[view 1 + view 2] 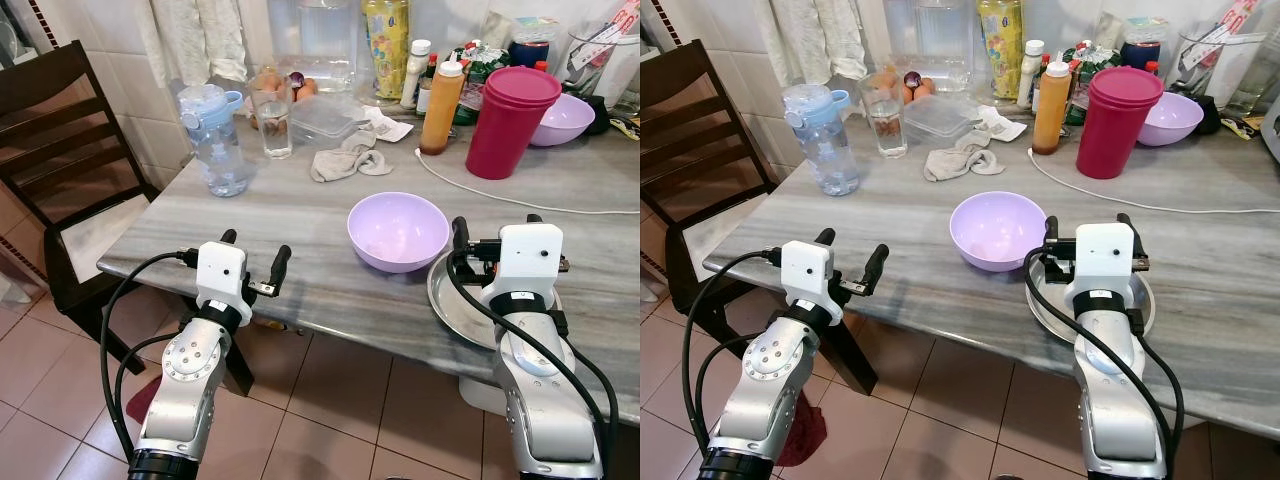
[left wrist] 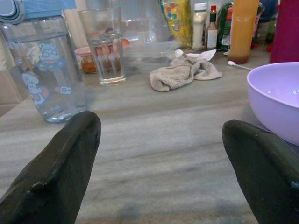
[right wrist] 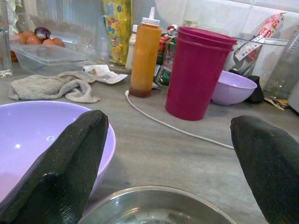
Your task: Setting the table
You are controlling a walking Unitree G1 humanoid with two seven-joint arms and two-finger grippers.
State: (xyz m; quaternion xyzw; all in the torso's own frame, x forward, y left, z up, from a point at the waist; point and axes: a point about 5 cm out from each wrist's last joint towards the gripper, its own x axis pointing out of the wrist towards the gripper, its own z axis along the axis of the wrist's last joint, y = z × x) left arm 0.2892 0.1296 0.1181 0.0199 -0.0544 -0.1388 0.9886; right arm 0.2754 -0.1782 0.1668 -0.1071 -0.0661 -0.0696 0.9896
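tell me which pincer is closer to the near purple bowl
Right. The right pincer is open just beside the near purple bowl, over the metal plate. The left pincer is open at the table's near edge, further off.

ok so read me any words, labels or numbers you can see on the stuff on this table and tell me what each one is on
No text here can be read.
yellow packet: coloured print, too blurred to read.
water bottle: cartoon bear pictures, no readable words.
small sauce bottles: labels too small.
red and white wrapper: markings blurred.
orange squeeze bottle and red tumbler: no lettering visible.
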